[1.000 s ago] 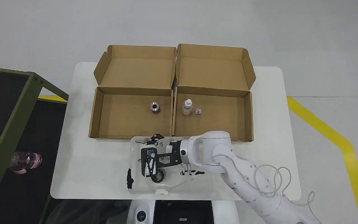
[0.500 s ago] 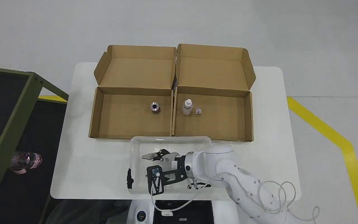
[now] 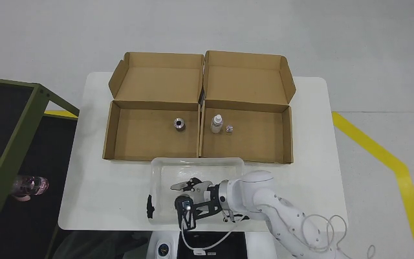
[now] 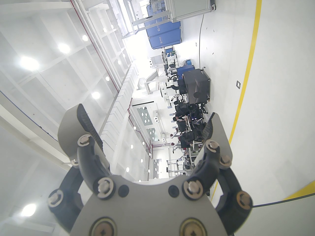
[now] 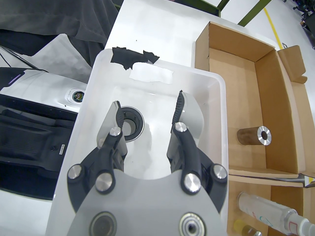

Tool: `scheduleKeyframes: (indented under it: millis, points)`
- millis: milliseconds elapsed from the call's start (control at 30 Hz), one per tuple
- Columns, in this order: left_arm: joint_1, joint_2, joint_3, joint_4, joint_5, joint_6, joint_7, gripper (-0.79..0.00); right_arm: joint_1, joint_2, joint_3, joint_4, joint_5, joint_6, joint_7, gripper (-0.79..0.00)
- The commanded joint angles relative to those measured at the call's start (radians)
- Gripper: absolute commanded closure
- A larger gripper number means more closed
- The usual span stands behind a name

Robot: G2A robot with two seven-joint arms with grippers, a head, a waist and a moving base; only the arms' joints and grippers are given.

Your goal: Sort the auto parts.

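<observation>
A white tray [image 3: 194, 162] sits at the table's near edge. My right gripper [image 5: 149, 104] hangs open over the tray [image 5: 98, 62], and in the top view this gripper [image 3: 179, 202] points left. A black ring-shaped part [image 5: 131, 124] lies on the tray floor beside one finger [image 5: 118, 116], not gripped. Behind the tray stand two open cardboard boxes. The left box [image 3: 129, 133] holds a metal cylinder [image 3: 177, 123] [image 5: 254, 136]. In the right box [image 3: 259, 136] lie a small clear bottle [image 3: 217, 123] [image 5: 265, 207] and a small metal part [image 3: 229, 129]. My left gripper [image 4: 147, 119] is open and aimed across the hall.
Black tape [image 5: 130, 58] is stuck on the tray's end rim. A green-framed cart [image 3: 26, 129] with a pink bottle [image 3: 29, 186] stands left of the table. A dark cloth [image 5: 49, 8] hangs near the table's corner. Both box lids stand up at the back.
My right gripper has drawn back toward the table's near edge and a little to the right within the tray. The boxes and their parts have not moved.
</observation>
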Motion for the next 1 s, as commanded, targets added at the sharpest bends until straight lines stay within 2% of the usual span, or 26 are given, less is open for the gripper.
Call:
scheduleKeyframes:
  millis: [0, 567, 867, 967]
  points:
    - [0.000, 0.000, 0.000, 0.000, 0.000, 0.000, 0.000, -0.785, -0.005, 0.004, 0.002, 0.000, -0.006, -0.002, 0.002, -0.397]
    - [0.000, 0.000, 0.000, 0.000, 0.000, 0.000, 0.000, -0.785, -0.007, 0.022, -0.022, 0.030, -0.035, -0.040, 0.014, -0.499]
    - [0.000, 0.000, 0.000, 0.000, 0.000, 0.000, 0.000, -0.785, 0.034, 0.015, -0.065, 0.103, -0.029, -0.017, 0.013, -0.520]
    - [0.000, 0.000, 0.000, 0.000, 0.000, 0.000, 0.000, -0.785, 0.055, 0.009, -0.087, 0.134, -0.029, -0.004, 0.009, -0.505]
